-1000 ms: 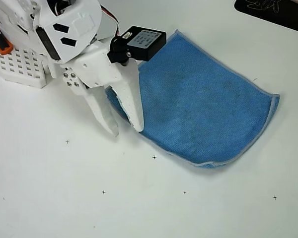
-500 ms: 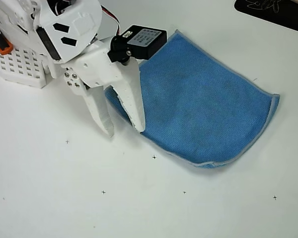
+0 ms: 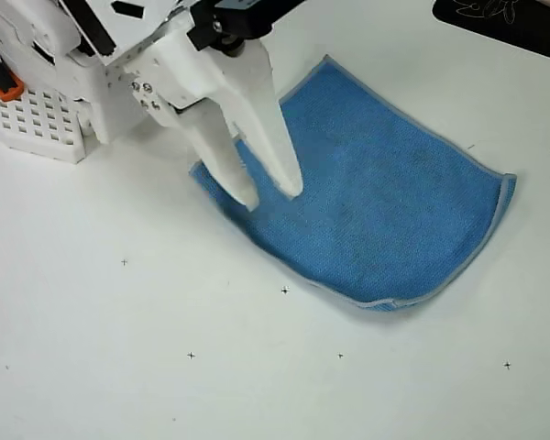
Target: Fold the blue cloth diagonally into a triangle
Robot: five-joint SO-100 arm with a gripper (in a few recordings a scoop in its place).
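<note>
Tool (image 3: 268,199) fingers parted above blue cloth (image 3: 385,202) near its left edge.

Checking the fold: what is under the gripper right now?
Under the gripper lies the blue cloth, not yet folded, with its edge curling slightly along its bottom. The arm covers the cloth's upper-left part, so that corner cannot be seen.

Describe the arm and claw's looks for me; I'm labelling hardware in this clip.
The arm is white printed plastic with black slot cut-outs and small screws near the wrist. A black block sits at the claw's base. The claw has two long, tapering white fingers. An orange part shows by the gridded white base.
</note>
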